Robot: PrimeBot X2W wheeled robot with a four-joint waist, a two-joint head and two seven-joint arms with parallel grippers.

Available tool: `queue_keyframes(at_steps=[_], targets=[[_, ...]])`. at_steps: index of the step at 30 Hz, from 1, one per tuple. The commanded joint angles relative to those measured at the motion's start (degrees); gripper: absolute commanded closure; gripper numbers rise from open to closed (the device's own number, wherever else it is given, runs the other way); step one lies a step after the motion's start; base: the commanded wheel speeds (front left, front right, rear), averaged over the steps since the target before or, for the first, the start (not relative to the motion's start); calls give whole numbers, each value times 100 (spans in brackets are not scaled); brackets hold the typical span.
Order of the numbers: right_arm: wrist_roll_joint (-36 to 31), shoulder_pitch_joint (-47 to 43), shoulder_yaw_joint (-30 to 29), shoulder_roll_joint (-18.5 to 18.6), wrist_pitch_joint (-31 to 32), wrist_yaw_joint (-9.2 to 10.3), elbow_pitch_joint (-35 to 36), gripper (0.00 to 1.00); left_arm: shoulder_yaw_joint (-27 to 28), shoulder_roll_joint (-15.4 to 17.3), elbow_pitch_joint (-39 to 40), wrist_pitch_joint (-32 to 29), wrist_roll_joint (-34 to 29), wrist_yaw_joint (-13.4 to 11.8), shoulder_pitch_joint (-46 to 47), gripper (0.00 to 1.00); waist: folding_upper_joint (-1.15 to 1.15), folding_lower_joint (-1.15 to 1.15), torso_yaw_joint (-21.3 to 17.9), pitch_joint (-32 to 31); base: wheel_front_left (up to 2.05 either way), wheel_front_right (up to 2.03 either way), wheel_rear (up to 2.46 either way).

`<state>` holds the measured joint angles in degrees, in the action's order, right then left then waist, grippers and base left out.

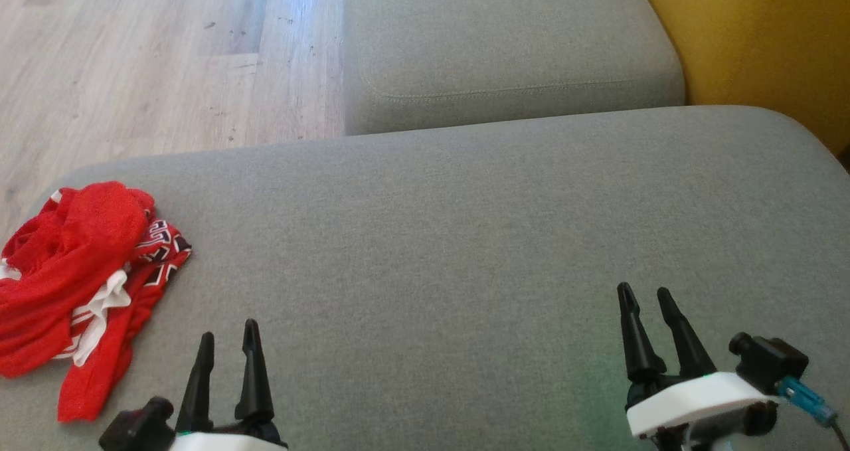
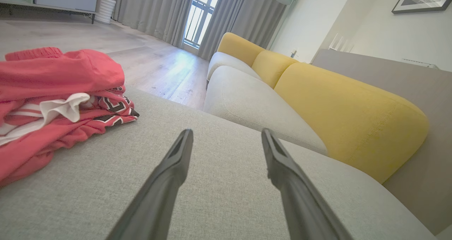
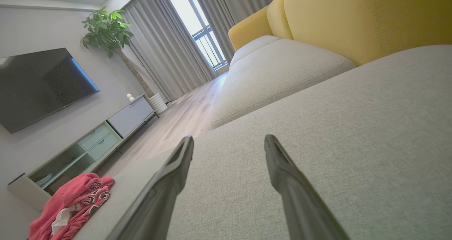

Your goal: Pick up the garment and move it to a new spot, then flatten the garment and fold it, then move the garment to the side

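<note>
Crumpled red garment [image 1: 73, 271] heaped at cushion's corner.

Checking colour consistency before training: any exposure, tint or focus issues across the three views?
Head view: garment saturated red, glare on the floor, faint green cast by the right gripper. Left wrist view: garment looks pinker, window blown out, near jaws soft. Right wrist view: tilted, window blown out, same pink cast on the garment.

Nothing legible anywhere right now: the garment [image 1: 73, 265] shows black-and-white patterned trim, but no letters or numbers readable.
</note>
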<state>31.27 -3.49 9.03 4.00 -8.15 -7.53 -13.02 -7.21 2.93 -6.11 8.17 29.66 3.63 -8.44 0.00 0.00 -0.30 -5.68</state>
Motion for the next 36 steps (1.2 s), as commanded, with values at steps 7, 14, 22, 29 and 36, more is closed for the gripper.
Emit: queue_keyframes(at_steps=[7,14,22,29,36], targets=[[-503,71,134,1,-178,3,213,0,99,34,277,180,-557,59,139,0,0,0,0,-30,0,0,0],[-964,36,190,-21,-297,3,212,0,122,17,293,297,-1009,48,75,0,0,0,1,-75,0,0,0],[-1489,-14,251,-39,-431,4,192,0,194,-1,299,431,-1415,-5,23,0,0,0,7,-119,0,0,0],[-1928,-63,257,-61,-550,4,106,0,227,-5,252,549,-1789,-28,-23,0,0,0,7,-163,0,0,0],[-2336,-114,240,-88,-668,4,8,0,216,-4,187,666,-2126,-79,-83,0,0,0,6,-223,0,0,0]])
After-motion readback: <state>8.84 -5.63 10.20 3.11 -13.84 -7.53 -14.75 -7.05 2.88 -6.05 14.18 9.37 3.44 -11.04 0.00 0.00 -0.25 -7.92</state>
